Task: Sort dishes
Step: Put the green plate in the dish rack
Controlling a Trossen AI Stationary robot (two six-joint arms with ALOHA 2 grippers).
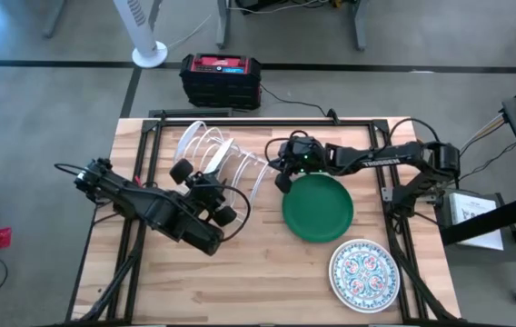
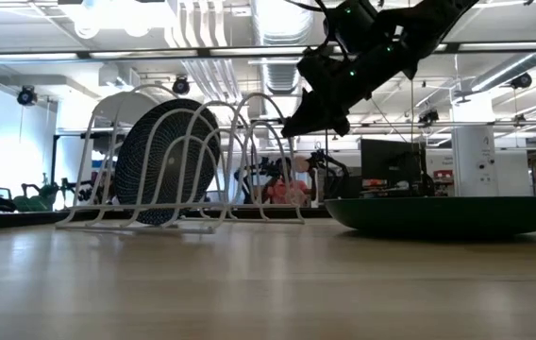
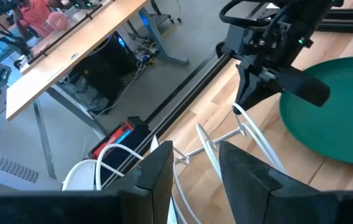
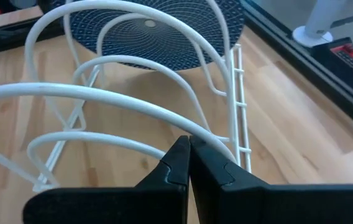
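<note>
A dark blue patterned plate [image 2: 169,161] [image 4: 158,31] stands on edge in the far slots of the white wire rack [image 1: 205,145], leaning on its arches. A green plate [image 1: 317,207] lies flat on the table right of the rack. A floral plate [image 1: 364,272] lies near the front right corner. My right gripper [image 4: 189,152] [image 2: 293,126] is shut, slanting down at the rack's near end arch, above the green plate's left rim. My left gripper [image 3: 195,149] [image 1: 211,174] hangs open above the rack's middle, nothing between its fingers. My right gripper has its shut tips [image 4: 183,149] right at the top of the rack's end arch [image 4: 210,140], coming slanting down from the table's right. Whether they touch the wire, I cannot tell.
A red and black box [image 1: 222,77] sits just past the table's far edge, with a fan base [image 1: 149,54] beside it. Bare wood [image 1: 240,282] stretches along the near edge, left of the floral plate. Black frame rails [image 1: 267,118] run along the far edge.
</note>
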